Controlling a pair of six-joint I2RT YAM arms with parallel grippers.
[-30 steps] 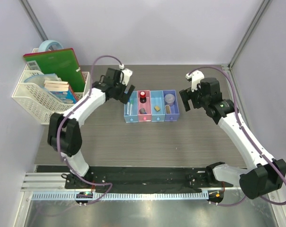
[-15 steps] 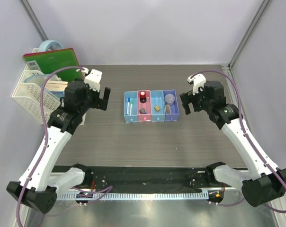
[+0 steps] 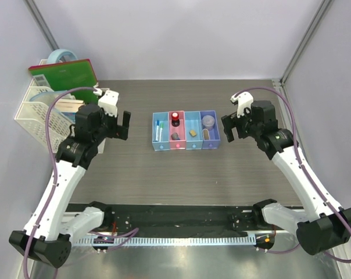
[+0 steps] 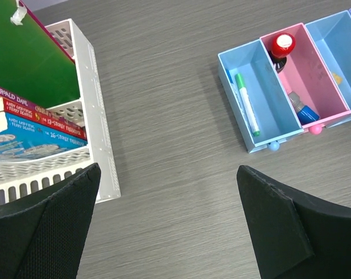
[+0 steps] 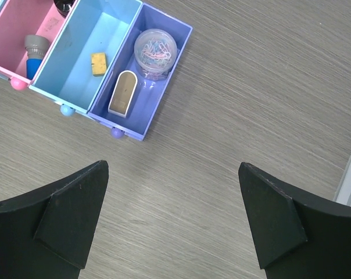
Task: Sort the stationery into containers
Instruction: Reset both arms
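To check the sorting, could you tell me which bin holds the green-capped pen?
The light blue bin at the row's left end, beside the pink bin; the pen lies lengthwise inside.

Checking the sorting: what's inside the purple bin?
The purple bin holds a clear round tub of coloured paper clips and a beige arch-shaped piece lying flat. Whatever sits beneath the tub is covered.

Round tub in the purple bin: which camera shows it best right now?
Right wrist: the round tub appears close, whole and unobstructed inside the purple bin. Top external shows it only as a small grey circle. Left wrist's view does not reach it.
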